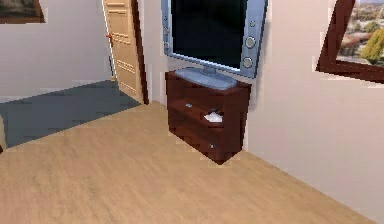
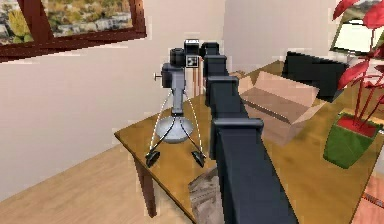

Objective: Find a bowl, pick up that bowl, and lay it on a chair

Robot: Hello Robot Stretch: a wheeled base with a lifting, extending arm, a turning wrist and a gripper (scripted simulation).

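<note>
Bowl (image 2: 175, 131) — pale, round — sits near the corner of the wooden table (image 2: 300, 180). The dark arm (image 2: 236, 140) reaches across it, beside an open cardboard box (image 2: 280, 100) and a green plant pot (image 2: 350, 145). The end effector (image 2: 175, 158) is at the bowl — whether it holds anything cannot be told.

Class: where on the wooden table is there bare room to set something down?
Bare wood lies between the arm, the cardboard box and the potted plant; a smaller patch sits at the table's corner on the view's left. Behind the box it is crowded.
</note>
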